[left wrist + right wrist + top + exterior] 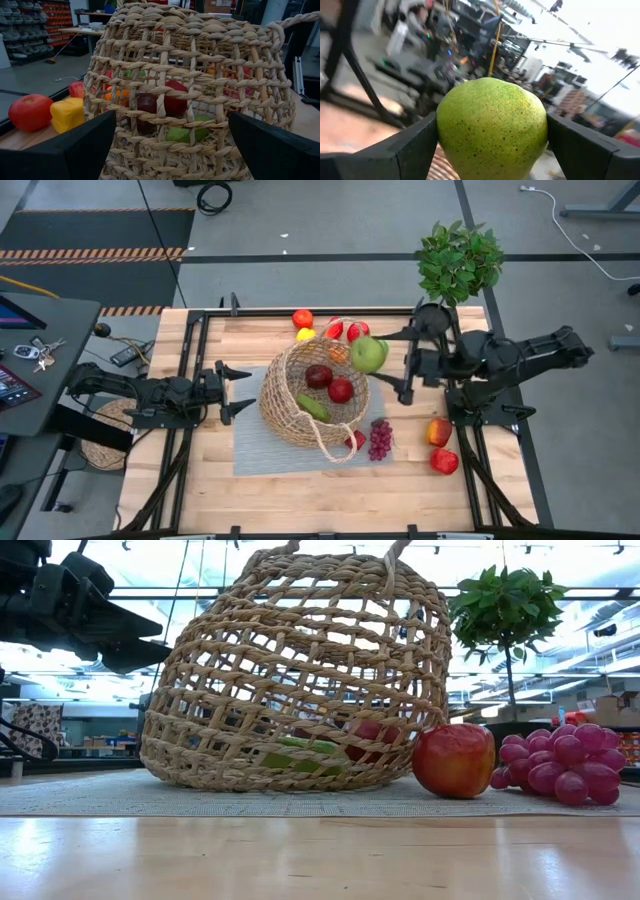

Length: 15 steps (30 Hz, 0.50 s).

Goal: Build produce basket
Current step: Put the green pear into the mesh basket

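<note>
green apple [368,354] in right claw [392,361] over basket [300,405]

Evenly lit from overhead; soft shadows. Blown-out backlight behind basket [300,670] at table height. Motion-blurred background behind sharply focused green apple [491,127].

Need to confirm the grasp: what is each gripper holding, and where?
Right gripper clamps the green apple by its sides. Left gripper holds nothing, open beside the basket.

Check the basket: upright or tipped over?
Upright. The basket stands on its base on the grey mat, mouth facing up, handles up at the rim, fruit resting on its bottom.
</note>
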### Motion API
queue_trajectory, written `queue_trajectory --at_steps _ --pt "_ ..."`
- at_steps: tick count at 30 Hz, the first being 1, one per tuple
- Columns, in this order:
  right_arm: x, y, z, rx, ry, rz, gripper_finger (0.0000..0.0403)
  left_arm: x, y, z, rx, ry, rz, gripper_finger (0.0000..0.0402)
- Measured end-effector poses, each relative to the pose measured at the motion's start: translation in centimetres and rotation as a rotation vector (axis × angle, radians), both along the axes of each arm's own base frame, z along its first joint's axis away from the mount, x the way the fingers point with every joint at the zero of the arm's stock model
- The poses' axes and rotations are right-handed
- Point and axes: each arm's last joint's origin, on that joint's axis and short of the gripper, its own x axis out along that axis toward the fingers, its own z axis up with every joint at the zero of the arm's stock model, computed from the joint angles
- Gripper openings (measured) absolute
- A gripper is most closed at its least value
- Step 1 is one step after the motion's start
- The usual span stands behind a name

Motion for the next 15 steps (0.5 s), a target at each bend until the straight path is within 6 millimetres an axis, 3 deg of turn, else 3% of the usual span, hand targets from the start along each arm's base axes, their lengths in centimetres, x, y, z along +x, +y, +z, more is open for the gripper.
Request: queue_trajectory --at_steps 15 --pt "6.3 1.8 -3.5 -0.517 0.166 -0.333 0.0351 0.0 0.0 0.0 0.000 -0.002 0.000 0.0394"
